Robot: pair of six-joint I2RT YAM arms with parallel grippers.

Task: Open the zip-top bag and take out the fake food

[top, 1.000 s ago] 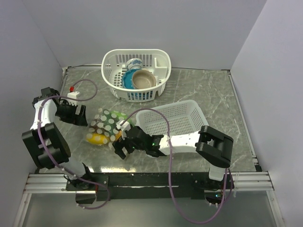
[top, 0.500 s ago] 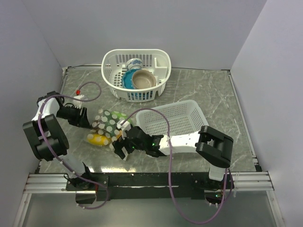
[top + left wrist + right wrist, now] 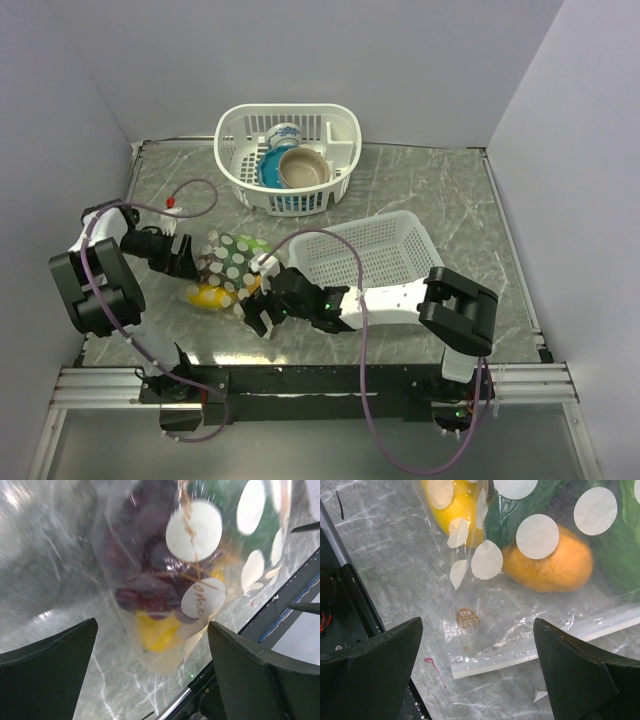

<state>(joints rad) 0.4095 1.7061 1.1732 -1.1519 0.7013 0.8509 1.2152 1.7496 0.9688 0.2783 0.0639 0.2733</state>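
Inside zip-top bag point(image 3: 485, 640), grape bunch point(image 3: 147, 592) blurred (dots point(image 3: 194, 530) overlapping).

Zip-top bag point(image 3: 228, 262) is boxed in: left gripper point(image 3: 190, 258) on its left, right gripper point(image 3: 252, 315) at its near right, nearer mesh basket point(image 3: 400, 235) just right. Bare table point(image 3: 228, 219) behind it, before the far basket point(image 3: 235, 165), leaves a gap.

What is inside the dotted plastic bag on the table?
Through the bag show a yellow fruit, an orange fruit, green pieces and dark grapes. White dots hide parts, so more may lie unseen.
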